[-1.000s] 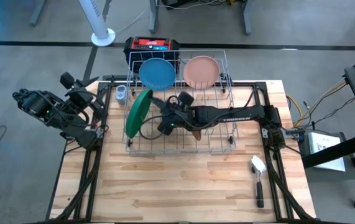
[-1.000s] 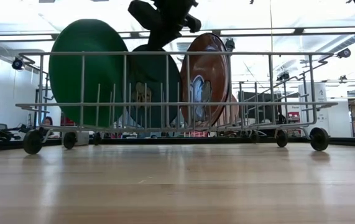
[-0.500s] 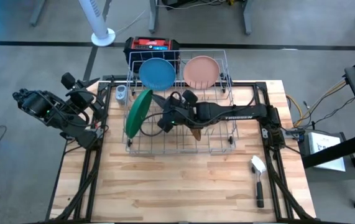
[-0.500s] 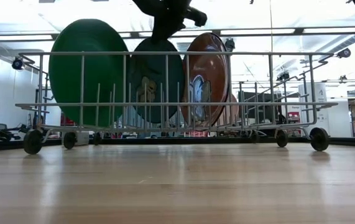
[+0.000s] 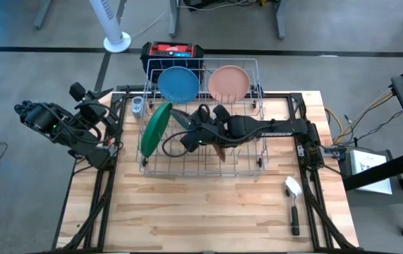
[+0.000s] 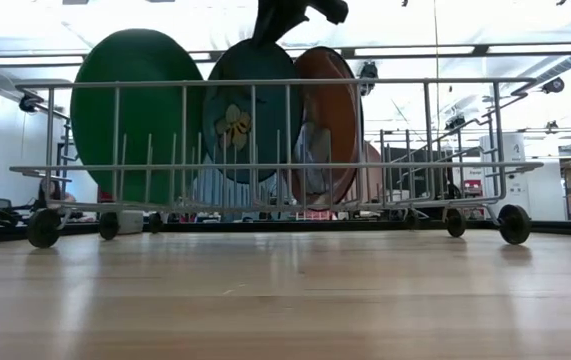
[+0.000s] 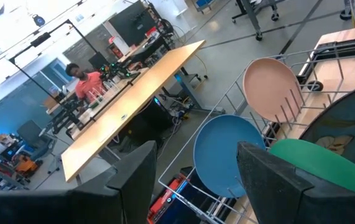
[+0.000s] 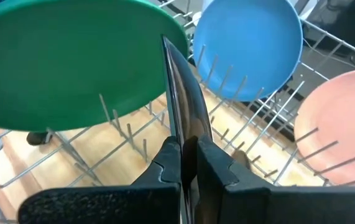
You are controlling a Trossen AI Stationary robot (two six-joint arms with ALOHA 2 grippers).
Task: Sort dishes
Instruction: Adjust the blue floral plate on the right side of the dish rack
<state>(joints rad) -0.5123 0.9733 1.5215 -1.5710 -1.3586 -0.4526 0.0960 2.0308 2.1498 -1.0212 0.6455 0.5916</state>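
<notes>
- Over the grey wire rack (image 5: 202, 144), we see the right gripper (image 8: 188, 163) clamped on the upper rim of a dark plate (image 6: 247, 125) held on edge, which bears a cartoon bee and flower print in the low view.
- Beside it to one side stands the green plate (image 5: 156, 128), leaning; to the other stands a dark orange-brown plate (image 6: 327, 125). We cannot tell whether the held plate touches either.
- At the rack's far end, the light blue plate (image 5: 178, 82) and the pale pink plate (image 5: 227, 81) stand upright side by side.
- We judge the step in hand to be moving the held plate among the rack's tines (image 8: 126, 132). To do it well, we keep the plate vertical and parallel to its neighbours and move it straight along the slot, so its lower edge does not snag the wires.
- We keep the grip firm on the thin rim, since a smooth plate held by its edge may swing or slip.
- We watch the green plate: it tilts toward the held plate and could be knocked.
- At the table's left edge, the left gripper (image 5: 82, 95) waits with its fingers (image 7: 270, 174) apart, holding nothing.
- On the bare table (image 5: 201, 212) lies a white-headed brush (image 5: 293, 203), apart from the rack.
- As for writing, we read white lettering on the right arm (image 5: 275, 129) that seems to spell "TROSSEN"; no other label is legible.
</notes>
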